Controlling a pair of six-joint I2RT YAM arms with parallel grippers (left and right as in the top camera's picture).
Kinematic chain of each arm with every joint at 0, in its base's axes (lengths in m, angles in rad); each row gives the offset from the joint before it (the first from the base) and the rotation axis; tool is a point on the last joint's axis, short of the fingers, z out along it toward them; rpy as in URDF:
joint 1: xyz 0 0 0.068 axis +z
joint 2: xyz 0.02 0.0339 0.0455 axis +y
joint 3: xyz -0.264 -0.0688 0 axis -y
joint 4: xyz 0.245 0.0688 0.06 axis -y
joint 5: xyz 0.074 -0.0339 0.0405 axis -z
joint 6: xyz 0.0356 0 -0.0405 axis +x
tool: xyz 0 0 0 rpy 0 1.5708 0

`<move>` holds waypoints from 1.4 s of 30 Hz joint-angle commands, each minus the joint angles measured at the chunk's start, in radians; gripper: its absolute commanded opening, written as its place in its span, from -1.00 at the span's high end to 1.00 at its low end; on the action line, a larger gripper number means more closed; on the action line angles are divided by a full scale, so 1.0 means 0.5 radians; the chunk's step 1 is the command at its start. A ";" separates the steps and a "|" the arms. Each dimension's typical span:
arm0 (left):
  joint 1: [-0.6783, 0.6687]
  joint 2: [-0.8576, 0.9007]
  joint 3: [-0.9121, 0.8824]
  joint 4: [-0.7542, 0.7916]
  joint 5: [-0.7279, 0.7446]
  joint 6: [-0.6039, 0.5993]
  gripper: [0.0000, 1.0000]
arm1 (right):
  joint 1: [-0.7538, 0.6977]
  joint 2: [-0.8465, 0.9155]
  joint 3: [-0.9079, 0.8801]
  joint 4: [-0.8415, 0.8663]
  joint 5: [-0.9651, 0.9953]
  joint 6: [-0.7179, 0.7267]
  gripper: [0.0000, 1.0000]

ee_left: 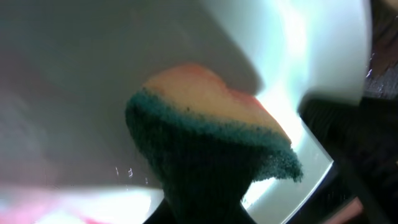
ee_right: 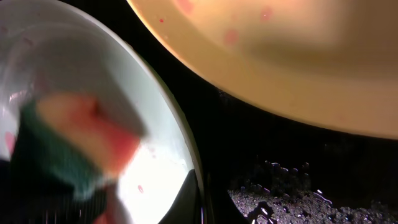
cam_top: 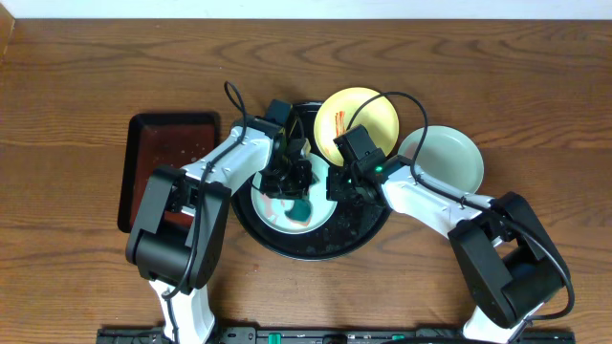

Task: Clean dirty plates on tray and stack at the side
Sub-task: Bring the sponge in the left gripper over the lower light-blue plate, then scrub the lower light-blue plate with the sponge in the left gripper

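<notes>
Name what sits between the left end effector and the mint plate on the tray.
A green-and-yellow sponge, against the plate; the left wrist view shows it.

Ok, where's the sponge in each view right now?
Overhead: sponge on the mint plate, middle of frame.
Left wrist: dead centre, yellow face up, green below.
Right wrist: lower left, blurred.
Shared landmark: the mint plate's pale rim, beside the sponge in all three.

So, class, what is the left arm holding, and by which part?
A yellow sponge with a green scouring layer, gripped by its green side; its yellow face meets the pale mint round plate.
</notes>
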 commanded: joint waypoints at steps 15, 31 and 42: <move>0.029 0.026 -0.011 0.011 -1.477 -0.636 0.85 | 0.010 0.073 0.018 -0.008 0.008 0.005 0.98; 0.027 0.026 -0.011 -0.096 -0.147 0.314 0.85 | 0.010 0.073 0.018 -0.008 0.021 0.006 0.98; 0.030 0.026 -0.011 0.307 -1.283 -0.290 0.85 | 0.010 0.073 0.018 -0.010 0.022 0.005 0.98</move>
